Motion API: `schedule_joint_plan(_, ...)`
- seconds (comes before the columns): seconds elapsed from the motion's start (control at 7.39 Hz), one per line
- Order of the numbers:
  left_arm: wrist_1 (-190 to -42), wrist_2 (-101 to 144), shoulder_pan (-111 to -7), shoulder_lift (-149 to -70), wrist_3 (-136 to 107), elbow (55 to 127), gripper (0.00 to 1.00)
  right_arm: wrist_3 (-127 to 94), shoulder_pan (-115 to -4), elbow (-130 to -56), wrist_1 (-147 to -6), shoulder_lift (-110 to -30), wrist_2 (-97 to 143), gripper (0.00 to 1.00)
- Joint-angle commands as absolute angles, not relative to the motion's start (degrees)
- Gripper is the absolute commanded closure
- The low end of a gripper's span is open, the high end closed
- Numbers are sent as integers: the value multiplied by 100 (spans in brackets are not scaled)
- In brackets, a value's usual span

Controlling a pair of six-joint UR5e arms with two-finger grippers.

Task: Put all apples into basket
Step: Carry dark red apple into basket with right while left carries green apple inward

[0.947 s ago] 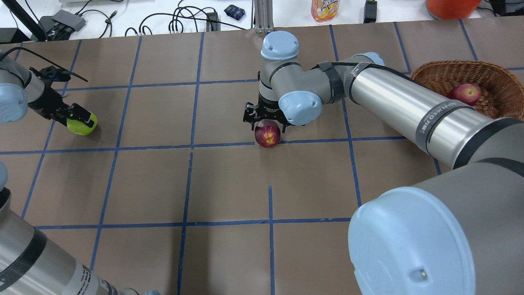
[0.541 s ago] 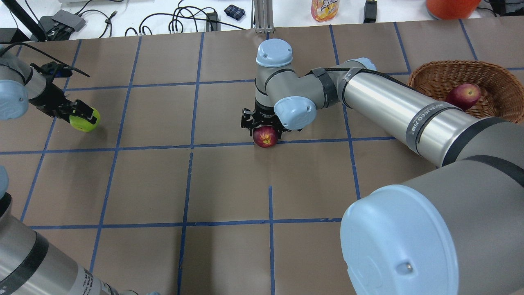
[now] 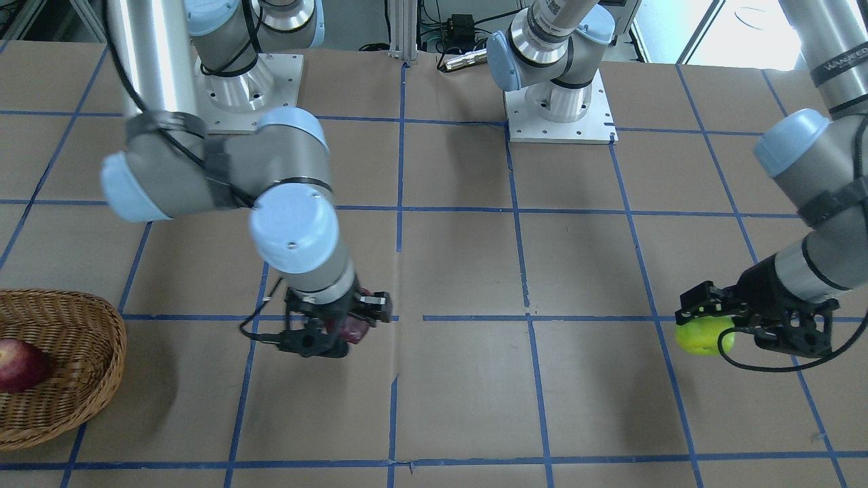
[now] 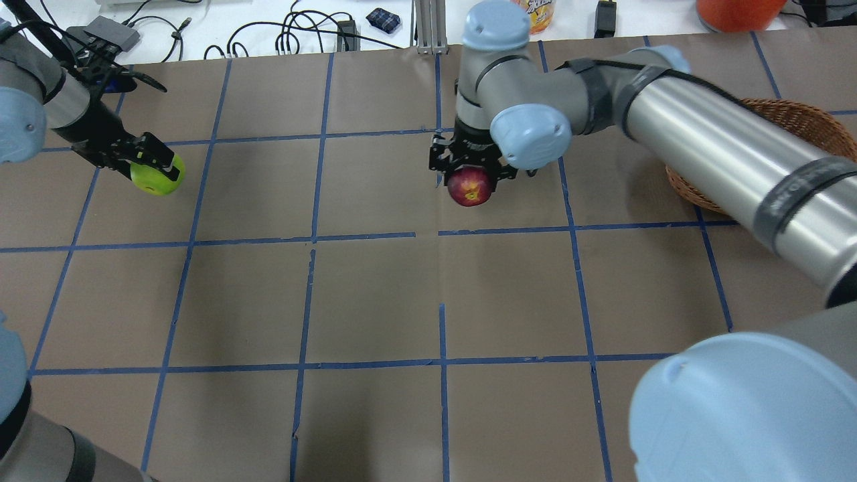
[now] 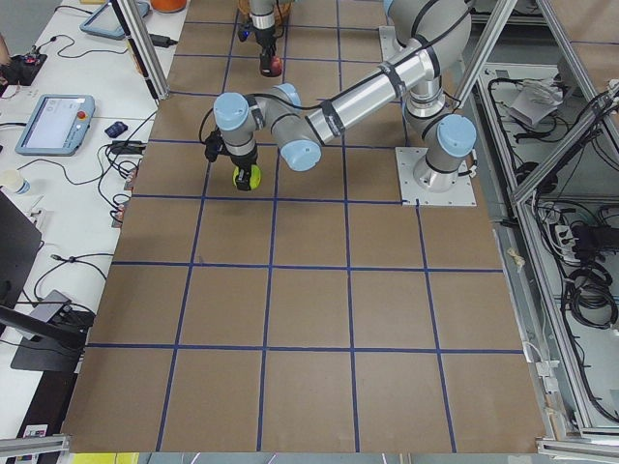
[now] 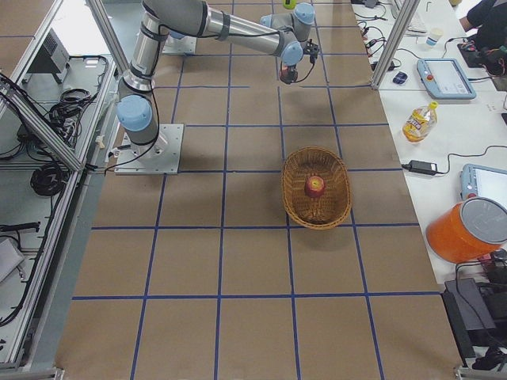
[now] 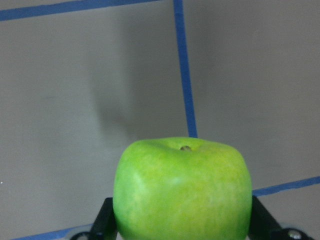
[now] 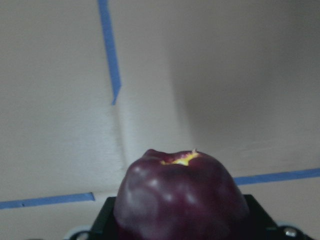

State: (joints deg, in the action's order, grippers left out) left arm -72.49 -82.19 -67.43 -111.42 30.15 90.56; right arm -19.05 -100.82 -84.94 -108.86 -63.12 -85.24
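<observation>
My right gripper (image 4: 471,175) is shut on the dark maroon apple (image 4: 470,187) and holds it above the table's middle; the apple shows at the bottom of the right wrist view (image 8: 180,197). My left gripper (image 4: 151,167) is shut on the yellow-green apple (image 4: 156,178) and holds it above the table at the far left; it also shows in the left wrist view (image 7: 182,190). The red apple (image 3: 20,366) lies in the wicker basket (image 3: 74,325). In the overhead view my right arm hides most of the basket (image 4: 800,120).
A white bench beyond the table's far edge holds cables (image 4: 294,33), a juice bottle (image 4: 532,20) and an orange bucket (image 4: 736,12). My arm bases (image 3: 556,102) stand at the robot's side. Blue tape lines grid the brown tabletop.
My right gripper has lifted the maroon apple off the table and carried it farther away and to the right. My left gripper has risen with the green apple and moved it slightly right.
</observation>
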Motion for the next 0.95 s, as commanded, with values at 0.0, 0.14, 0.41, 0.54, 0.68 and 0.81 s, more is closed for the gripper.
schedule_joint_plan(0.0, -7323, -7440, -8008, -11038, 519, 8984, 100, -272, -8559, -8464, -9995, -6977, -9102, 100)
schedule_joint_plan(0.14, -6669, -7444, -8807, -11178, -691, 8956, 100, 284, -7821, -8464, -10002, -6970, -9349, 100)
schedule_joint_plan(0.41, -5804, -7453, -9857, -11504, -1745, 8930, 100, 2249, -6737, -8455, -10464, -6848, -9369, 100)
schedule_joint_plan(0.54, -5461, -7462, -10444, -11609, -2384, 9052, 100, 2720, -6341, -8438, -11007, -6594, -9404, 100)
schedule_joint_plan(0.68, -5197, -7932, -10850, -11671, -2521, 9192, 100, 3281, -6067, -8377, -11657, -6261, -9404, 100)
schedule_joint_plan(0.81, -5177, -8589, -10915, -11741, -2488, 9246, 96, 3609, -5977, -8280, -12185, -5866, -9430, 100)
